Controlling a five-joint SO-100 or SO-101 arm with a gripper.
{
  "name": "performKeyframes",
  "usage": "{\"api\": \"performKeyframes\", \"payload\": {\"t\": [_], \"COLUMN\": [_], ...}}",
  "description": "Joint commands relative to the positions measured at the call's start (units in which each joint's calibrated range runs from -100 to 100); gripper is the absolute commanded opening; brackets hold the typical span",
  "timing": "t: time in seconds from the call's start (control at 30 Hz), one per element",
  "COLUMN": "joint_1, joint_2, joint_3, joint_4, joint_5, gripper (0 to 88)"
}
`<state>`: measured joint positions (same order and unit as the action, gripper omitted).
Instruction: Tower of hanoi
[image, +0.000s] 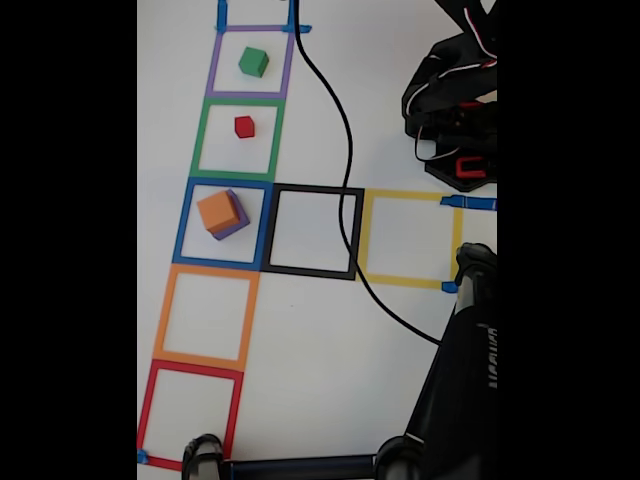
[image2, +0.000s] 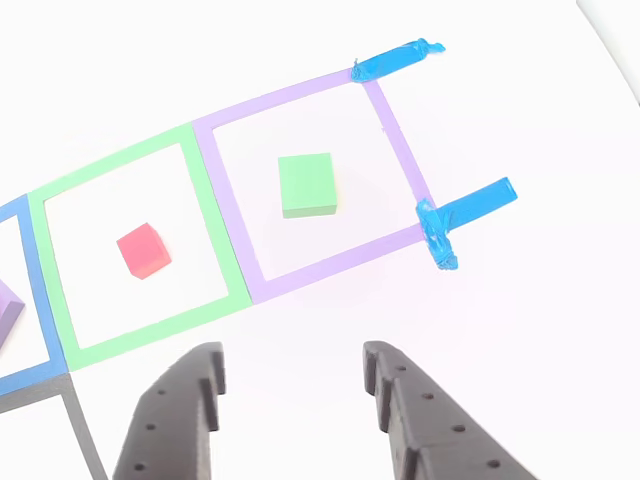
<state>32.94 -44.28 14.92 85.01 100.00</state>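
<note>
Green cube (image2: 307, 184) sat alone inside the purple tape square (image: 213, 62), near its middle, in both the fixed view and the other view. Red cube (image2: 142, 250) lay in the neighbouring green tape square (image2: 206, 206), well apart from the green one. Orange cube (image: 219, 211) rested on top of the purple cube (image: 237, 222) within the blue tape square (image: 183, 224). Black gripper (image2: 292, 368) hovered over bare white table (image2: 520, 320) just outside the purple outline, jaws spread apart, nothing between them. Black cable (image: 340, 140) trailed across the table and over the black tape square (image: 354, 232).
</note>
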Motion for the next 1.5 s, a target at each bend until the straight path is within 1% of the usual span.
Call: {"api": "performKeyframes", "payload": {"t": [0.0,0.1,0.2,0.33,0.5,0.87,1.13,1.47], "joint_1": [1.86,3.49,4.16,4.16,4.16,1.76,1.96,1.96], "joint_2": [-4.53,-6.31,-5.90,-4.93,0.40,21.87,36.00,50.30], "joint_3": [15.17,26.63,33.81,43.35,54.72,59.54,58.90,55.35], "joint_4": [-15.21,-26.95,-35.86,-48.65,-69.30,-101.77,-118.20,-129.95], "joint_5": [0.00,0.00,0.00,0.00,0.00,0.00,0.00,0.00], "gripper": [23.8,29.3,32.3,34.6,36.4,36.3,36.1,35.9]}}
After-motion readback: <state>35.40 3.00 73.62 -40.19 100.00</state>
